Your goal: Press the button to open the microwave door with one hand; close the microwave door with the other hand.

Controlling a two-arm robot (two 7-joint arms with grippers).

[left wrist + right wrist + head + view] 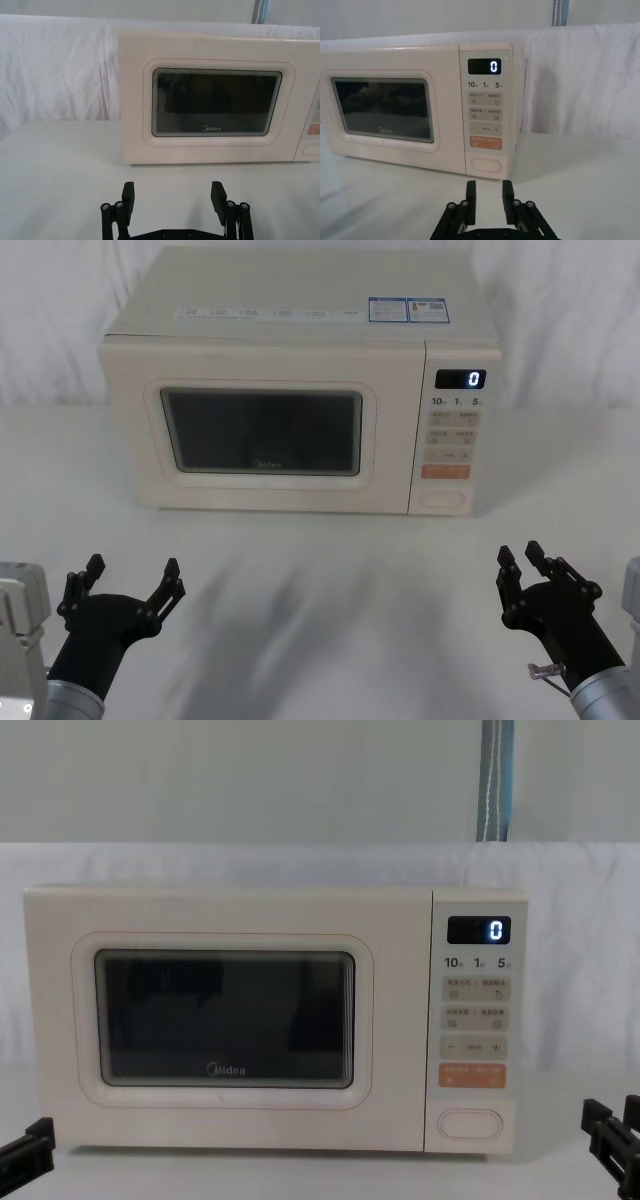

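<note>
Left gripper [132, 576]: black, two-fingered, on a silver arm, low over the white table [320, 570] in front of the microwave [300, 380], ahead of the door's left half and well apart from it. Fingers spread wide, released, grasping nothing. Seen also in the left wrist view [173, 194], its fingertips [128, 192] pointing toward the door.

Right gripper [522, 560]: same make, low over the table in front of the microwave, out beyond its right-hand corner and well short of it. Fingers parted by a narrow gap, nothing between them. In the right wrist view [489, 192] it lines up roughly below the control panel.

Microwave: boxy, cream, standing square on the table against a white cloth backdrop [560, 320]. Labels on its top face.

Microwave door [228, 1020]: cream, shut flush with the microwave's front, filling the front left of the control panel. Dark rounded window in a raised frame, marked "Midea" along the lower edge.

Black display [479, 930]: top of the control panel, right end of the microwave's front, reading "0".

Orange key [472, 1075]: lower on the panel, under the small beige keys.

Button [470, 1123]: wide cream pill shape, lowest item on the panel, just beneath the orange key at the microwave's lower right corner. Neither gripper touches it.
</note>
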